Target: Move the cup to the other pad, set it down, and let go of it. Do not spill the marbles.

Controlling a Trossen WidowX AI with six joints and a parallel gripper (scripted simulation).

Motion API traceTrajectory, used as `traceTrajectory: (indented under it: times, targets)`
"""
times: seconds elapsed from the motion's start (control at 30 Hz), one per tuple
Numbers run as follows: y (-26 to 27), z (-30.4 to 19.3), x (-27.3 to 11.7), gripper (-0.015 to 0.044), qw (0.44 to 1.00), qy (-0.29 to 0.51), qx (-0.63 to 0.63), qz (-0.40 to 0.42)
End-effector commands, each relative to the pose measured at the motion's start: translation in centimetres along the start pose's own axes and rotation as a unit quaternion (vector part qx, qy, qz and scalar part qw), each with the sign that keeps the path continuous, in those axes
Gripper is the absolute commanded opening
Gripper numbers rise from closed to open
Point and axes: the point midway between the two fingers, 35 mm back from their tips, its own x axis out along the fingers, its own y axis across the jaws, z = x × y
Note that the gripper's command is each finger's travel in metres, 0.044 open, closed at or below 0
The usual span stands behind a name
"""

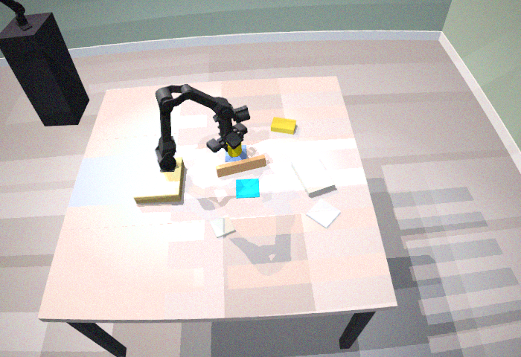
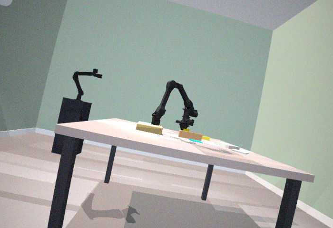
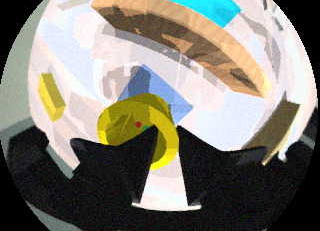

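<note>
The cup [image 1: 234, 150] [image 2: 186, 129] [image 3: 163, 102] is yellow, the central pads blue [image 1: 229, 158] [image 3: 182, 107] and cyan [image 1: 248, 188] [image 2: 195, 140] [image 3: 210, 3]; the bar [image 1: 241, 166] [image 2: 190, 135] [image 3: 195, 36] is orange-brown.

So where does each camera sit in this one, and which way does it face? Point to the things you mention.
Top: high over the table's near side [image 1: 143, 294], looking steeply down; the whole arm shows.
Exterior: low, beyond a table corner, looking across the tabletop; arm in profile.
Wrist: on the arm by the jaws, looking past both black fingers into the yellow cup [image 1: 234, 150] [image 2: 186, 129] [image 3: 172, 143].
Top and wrist share the blue pad [image 1: 230, 158] [image 3: 181, 107].
</note>
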Motion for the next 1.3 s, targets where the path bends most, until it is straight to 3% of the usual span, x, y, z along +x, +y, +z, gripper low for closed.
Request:
traceTrajectory:
  times: [0.0,0.37,1.27]
  targets:
    - [0.0,0.0,0.0,0.0073,1.0,0.0,0.0,0.0]
    - [0.0,0.0,0.0,0.0,1.0,0.0,0.0,0.0]
    - [0.1,-0.1,-8.3,0.0,1.0,-0.001,0.001,-0.002]
